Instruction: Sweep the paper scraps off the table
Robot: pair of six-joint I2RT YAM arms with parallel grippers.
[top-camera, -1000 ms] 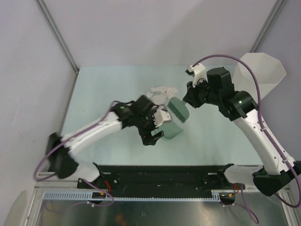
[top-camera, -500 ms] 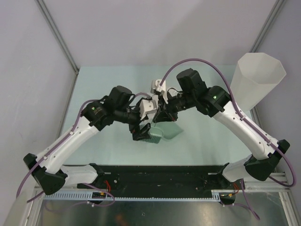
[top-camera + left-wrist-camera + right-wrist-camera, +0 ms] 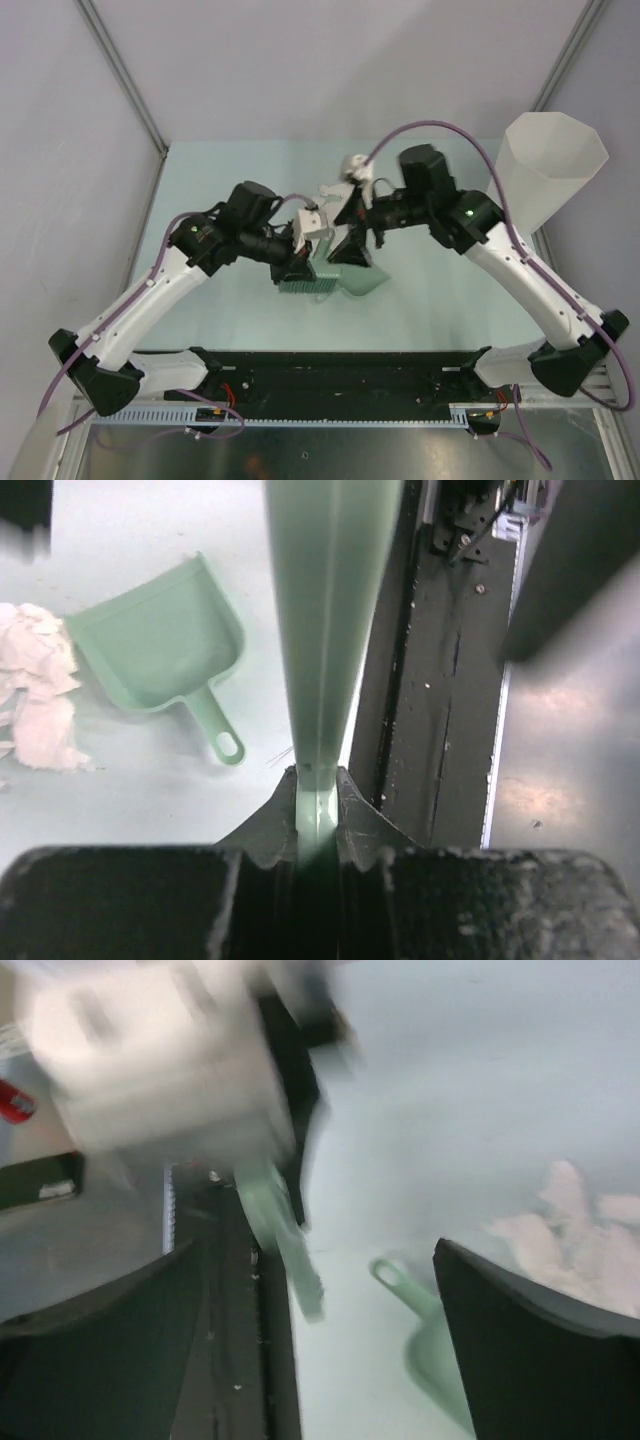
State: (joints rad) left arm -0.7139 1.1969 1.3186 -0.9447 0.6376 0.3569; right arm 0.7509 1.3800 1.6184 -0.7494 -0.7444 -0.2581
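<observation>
From above, the left gripper (image 3: 298, 262) was clamped on a green brush (image 3: 305, 284) over the table (image 3: 220, 180). The right gripper (image 3: 352, 245) hung close beside it above a green dustpan (image 3: 368, 280), and a white bin (image 3: 553, 170) stood at the far right corner. The left wrist view showed the jaws tight on the brush's handle, with the paper scraps (image 3: 35, 690) lying on the table just beside the dustpan and a black rail (image 3: 420, 680) alongside. The blurred right wrist view showed its fingers (image 3: 540, 1350) spread wide, gripping nothing.
</observation>
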